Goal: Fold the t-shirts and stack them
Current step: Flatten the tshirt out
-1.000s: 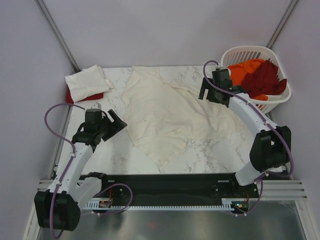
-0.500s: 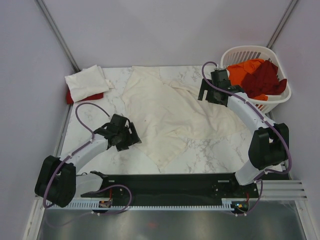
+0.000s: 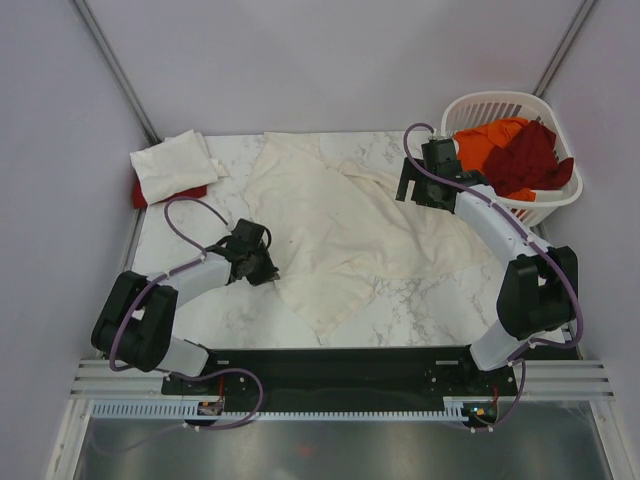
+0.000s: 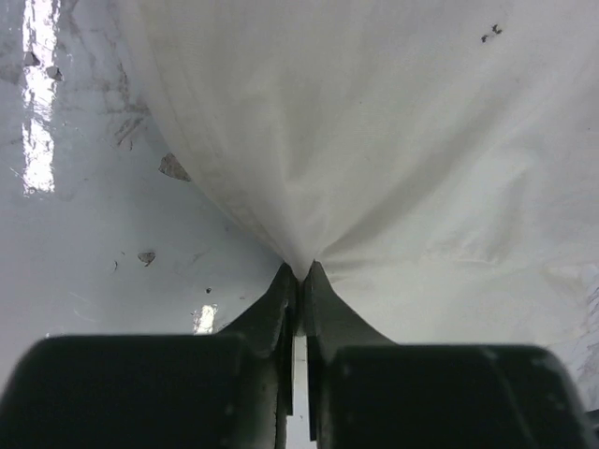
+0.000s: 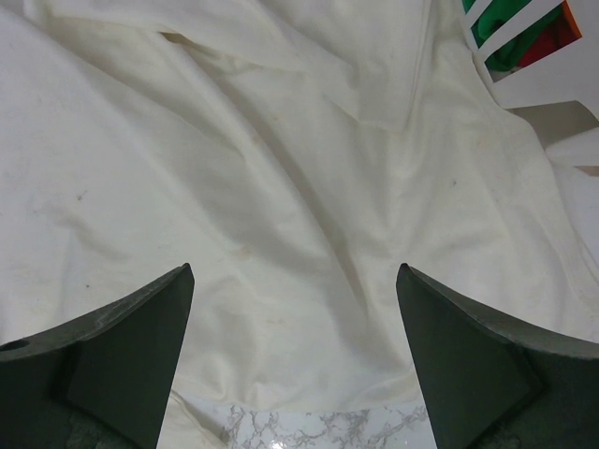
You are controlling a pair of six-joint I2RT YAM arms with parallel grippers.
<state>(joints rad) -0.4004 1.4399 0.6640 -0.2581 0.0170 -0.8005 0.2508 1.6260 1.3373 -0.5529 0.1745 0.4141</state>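
Far-left corner of the table [image 3: 200,310]: we see a folded cream-white shirt [image 3: 172,165] lying on a red shirt [image 3: 148,195], with only a red edge showing.

Left arm [image 3: 195,278]: elbow folded tight at the near-left. The forearm lies low, almost flat over the marble, and runs right toward the cloth. The left gripper [image 3: 262,268] is down at table level on the left hem of the large cream-white shirt [image 3: 340,225]. In the wrist view its fingers [image 4: 276,309] are pinched together with a pucker of hem drawn in between them, so it is clenched on that shirt.

The large shirt is spread out and wrinkled across the middle of the table. One corner points at the near edge.

The right gripper [image 3: 412,183] is over the far-right part of the same shirt, near the basket [image 3: 480,103]. It points down with its jaws spread wide and nothing between them, only cloth below. The tips don't touch the fabric.

Right arm [image 3: 490,220]: it rises from the near-right base, bends at the elbow, and the forearm stretches far and to the left.

The basket sits at the far-right corner. An orange shirt [image 3: 488,140] and a maroon shirt [image 3: 530,155] are heaped inside it.
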